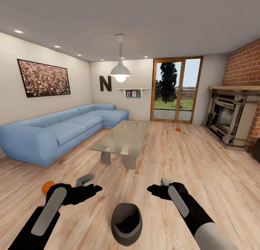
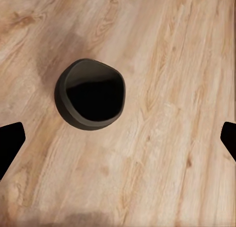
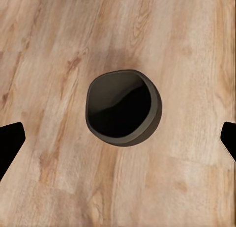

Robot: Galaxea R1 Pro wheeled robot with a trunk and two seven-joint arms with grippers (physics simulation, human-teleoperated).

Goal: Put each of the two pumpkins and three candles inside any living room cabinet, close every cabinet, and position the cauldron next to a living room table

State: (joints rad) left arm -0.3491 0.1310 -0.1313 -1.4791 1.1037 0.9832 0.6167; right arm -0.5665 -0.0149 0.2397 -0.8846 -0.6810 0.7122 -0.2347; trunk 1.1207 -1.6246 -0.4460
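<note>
Two pumpkins lie loose on the floor, the cauldron sits short of the coffee table, and both end effectors hover open and empty.

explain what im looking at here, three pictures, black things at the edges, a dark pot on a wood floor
These are simulator renders from a wheeled robot with two arms. The big picture is from a camera on its head, looking down over both arms. The left claw and right claw are the black parts reaching forward. Both are open and hold nothing.

The two small pictures come from cameras on each wrist, looking down past the claw's fingers, which are the black shapes at the edges. Both look at the same dark cauldron, standing empty on the wooden floor between the arms.

Ahead is a grey coffee table, a blue sofa and a fireplace. One orange pumpkin lies on the floor beside the left arm; another pumpkin lies far off near the glass door.
</note>
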